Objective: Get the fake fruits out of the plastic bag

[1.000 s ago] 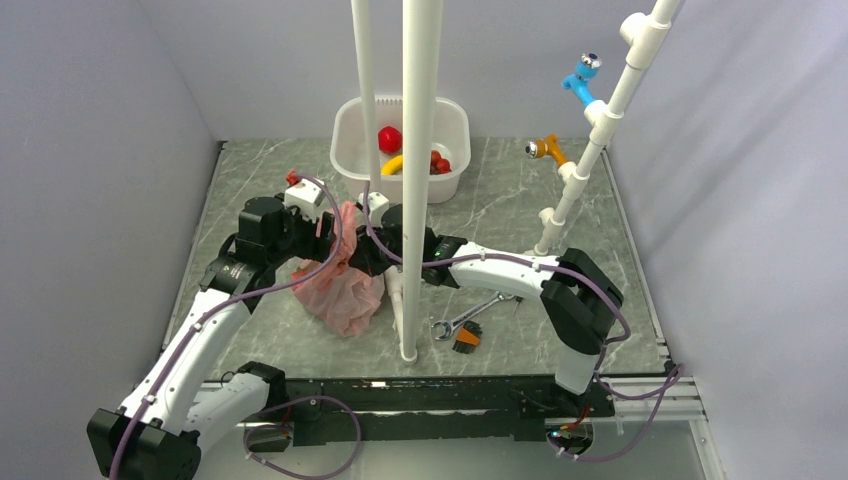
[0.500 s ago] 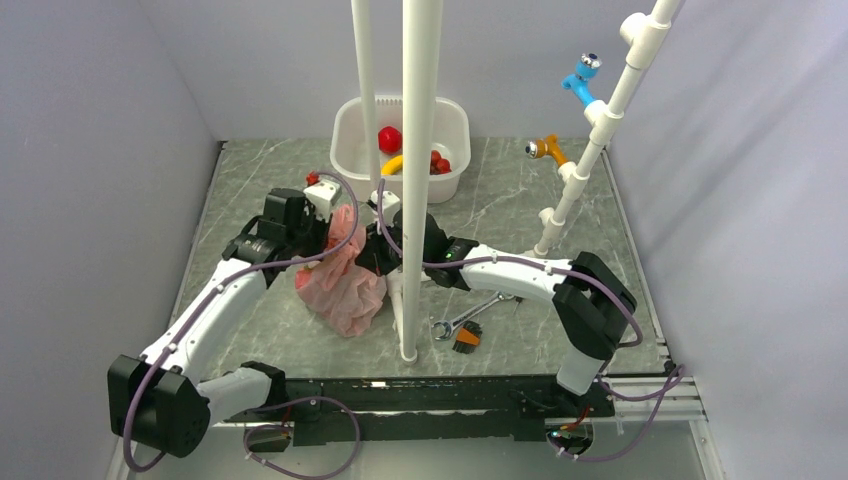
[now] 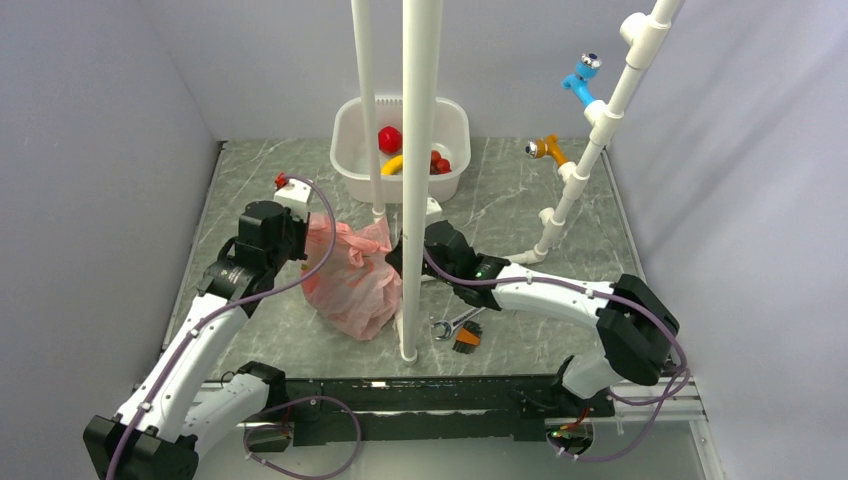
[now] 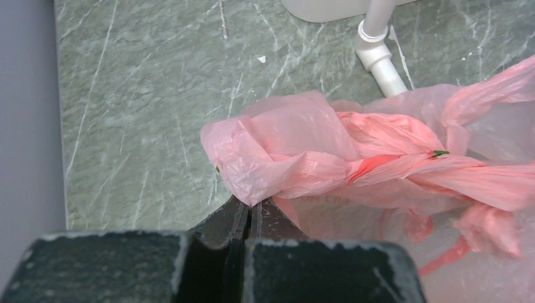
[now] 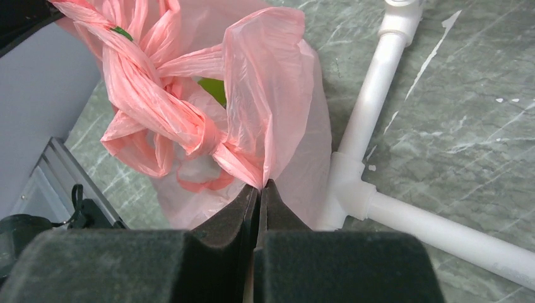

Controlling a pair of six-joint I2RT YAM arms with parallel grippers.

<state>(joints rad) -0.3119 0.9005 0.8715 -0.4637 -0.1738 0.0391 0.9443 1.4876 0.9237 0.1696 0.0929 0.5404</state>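
Observation:
The pink plastic bag [image 3: 350,278] stands crumpled on the table between my two grippers, its handles knotted on top. My left gripper [image 4: 252,203] is shut on a fold of the bag [image 4: 296,151] at its left edge. On the opposite side, my right gripper [image 5: 260,186] pinches the bag [image 5: 271,95] just below the knot. A green fake fruit [image 5: 213,89] shows through the bag's mouth. From above, the left gripper [image 3: 303,243] and the right gripper [image 3: 393,258] flank the bag. A red fruit [image 3: 389,138], a banana [image 3: 393,164] and small red pieces [image 3: 439,162] lie in the white tub [image 3: 345,140].
A thick white pole [image 3: 418,180] rises just right of the bag and hides part of my right gripper. Its pipe foot [image 5: 372,107] lies on the table beside the bag. A wrench [image 3: 452,322] and an orange-handled tool [image 3: 466,338] lie near front. A pipe stand [image 3: 590,140] is right.
My left gripper has shut on the bag's left edge. The left arm drew back left and the right wrist shifted right, so the bag now spreads wider between them.

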